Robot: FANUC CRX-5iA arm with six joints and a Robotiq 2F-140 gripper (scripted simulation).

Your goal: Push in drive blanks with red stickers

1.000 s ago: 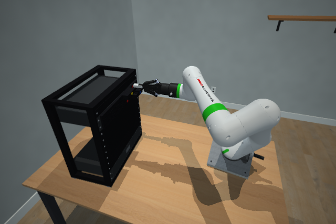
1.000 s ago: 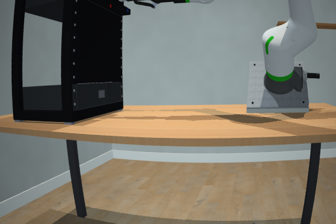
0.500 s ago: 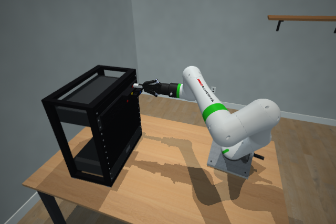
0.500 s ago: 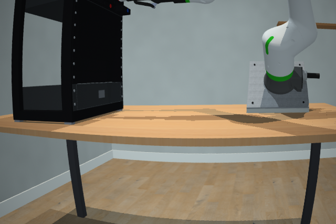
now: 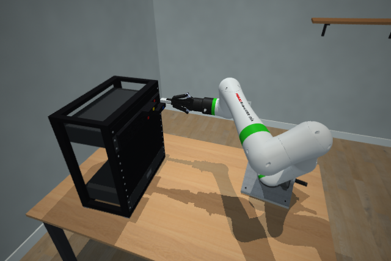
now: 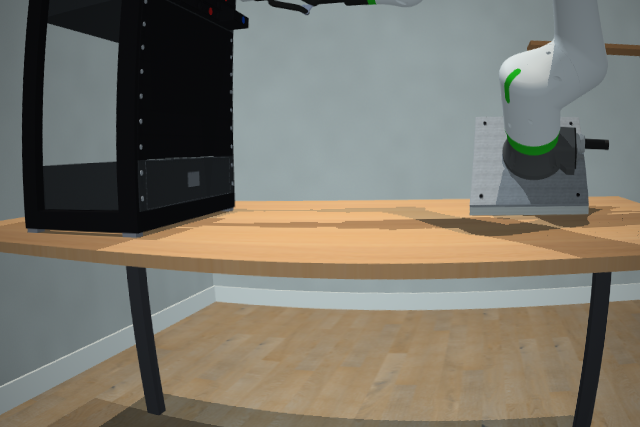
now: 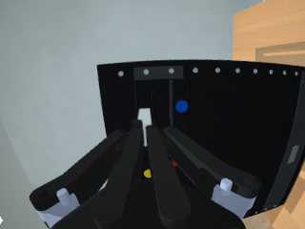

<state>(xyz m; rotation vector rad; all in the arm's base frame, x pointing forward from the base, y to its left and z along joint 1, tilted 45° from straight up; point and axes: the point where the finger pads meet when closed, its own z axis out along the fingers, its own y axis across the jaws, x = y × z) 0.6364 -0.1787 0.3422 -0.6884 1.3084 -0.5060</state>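
Top view: red "FANUC" lettering on white arm (image 5: 249, 119); jaws clenched, gripping nothing, just off rack (image 5: 109, 131).

Red lettering is running lengthwise down the white forearm link of the arm (image 5: 243, 109) in the top view, and its first word is reading as "FANUC"; the smaller characters after it are showing too blurred to make out. A small pale rectangular plate (image 6: 193, 178) is sitting on the bottom front panel of the rack (image 6: 131, 102), and no writing on it is coming through. The coloured stickers on the drive blanks are showing as plain dots without characters, and no other text is appearing in any view.
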